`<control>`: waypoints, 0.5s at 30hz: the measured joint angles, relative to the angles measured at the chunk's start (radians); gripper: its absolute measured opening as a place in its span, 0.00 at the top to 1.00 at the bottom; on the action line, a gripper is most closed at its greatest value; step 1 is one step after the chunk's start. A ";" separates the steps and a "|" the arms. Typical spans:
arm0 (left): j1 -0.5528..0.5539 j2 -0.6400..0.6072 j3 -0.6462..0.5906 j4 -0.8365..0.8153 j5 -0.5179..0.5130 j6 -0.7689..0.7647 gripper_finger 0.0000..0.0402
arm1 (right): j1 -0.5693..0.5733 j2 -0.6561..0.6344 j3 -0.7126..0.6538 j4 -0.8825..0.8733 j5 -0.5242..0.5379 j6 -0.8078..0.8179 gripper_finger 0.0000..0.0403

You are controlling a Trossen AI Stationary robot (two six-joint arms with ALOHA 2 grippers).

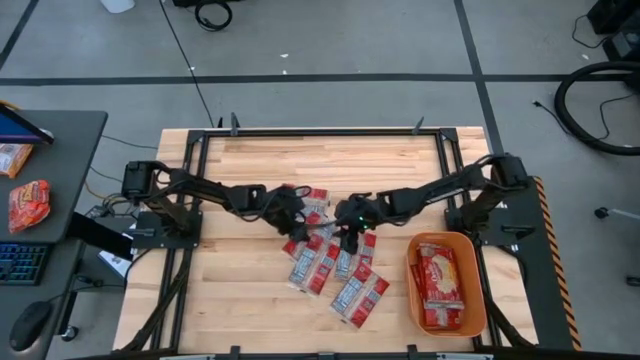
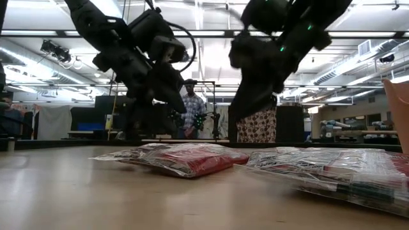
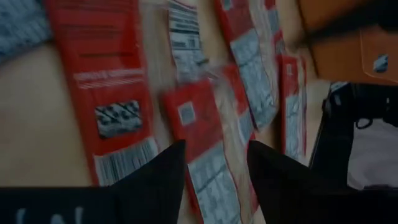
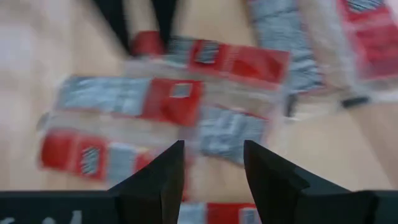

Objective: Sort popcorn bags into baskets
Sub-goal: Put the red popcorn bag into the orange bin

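Note:
Several flat red popcorn bags (image 1: 325, 265) with white-grey label panels lie in a loose, overlapping pile at the table's middle. They show again in the low view (image 2: 192, 156). The orange basket (image 1: 483, 290) stands at the near right, with red bags lying inside it. My left gripper (image 1: 300, 222) hovers open over the pile's far left part, with packets (image 3: 118, 93) beneath its fingers. My right gripper (image 1: 348, 238) hovers open over the pile's middle, above more packets (image 4: 174, 93). Neither gripper touches a bag.
Bare wood (image 1: 320, 160) lies along the table's far side. A side desk at the left holds an orange-red snack bag (image 1: 28, 205) and a keyboard (image 1: 20, 262). A person (image 2: 190, 108) stands in the room beyond the table.

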 joint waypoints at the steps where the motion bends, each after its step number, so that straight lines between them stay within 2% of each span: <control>1: -0.009 -0.005 0.000 -0.010 0.000 0.000 0.56 | -0.018 0.011 0.000 0.001 -0.004 0.011 0.58; 5: -0.057 -0.006 0.000 -0.070 -0.016 0.005 0.57 | -0.080 0.058 0.000 0.015 -0.066 0.009 0.56; 10: -0.133 -0.006 0.000 -0.169 -0.171 0.030 0.57 | -0.113 0.114 0.000 0.059 -0.111 -0.053 0.57; 15: -0.186 -0.006 0.000 -0.198 -0.264 0.030 0.57 | -0.121 0.156 0.000 0.100 -0.116 -0.056 0.57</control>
